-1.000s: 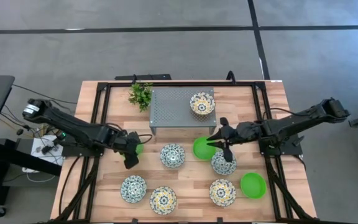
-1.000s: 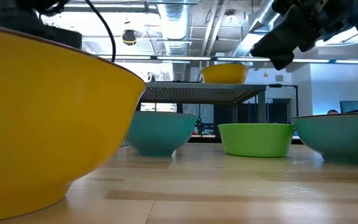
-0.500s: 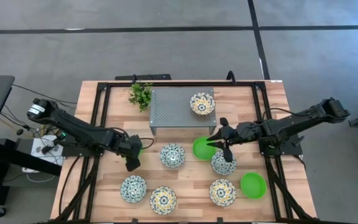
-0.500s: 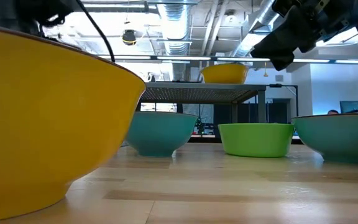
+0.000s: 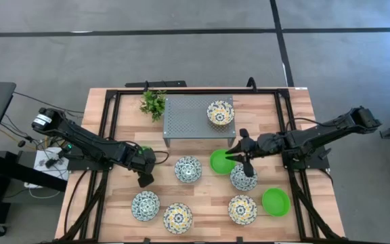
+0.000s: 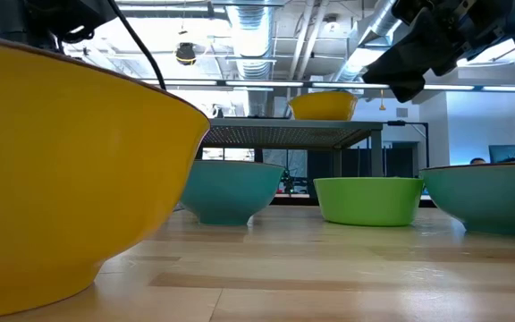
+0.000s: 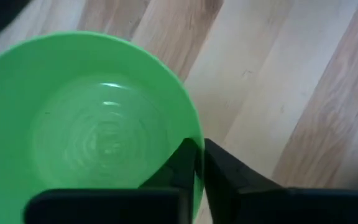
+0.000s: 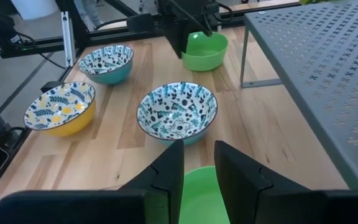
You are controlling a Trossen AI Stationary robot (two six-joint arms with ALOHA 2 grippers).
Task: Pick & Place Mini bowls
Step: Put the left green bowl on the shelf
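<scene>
My left arm reaches in from the table's left side, its left gripper (image 5: 145, 163) low over the boards with the fingers (image 7: 219, 177) pinched on the rim of a green bowl (image 7: 98, 124). My right arm stretches in from the right edge, elbow raised, forearm pointing toward the table's middle. Its right gripper (image 5: 237, 154) has both fingers (image 8: 166, 171) well above another green bowl (image 8: 199, 193), nearly closed with nothing between them.
</scene>
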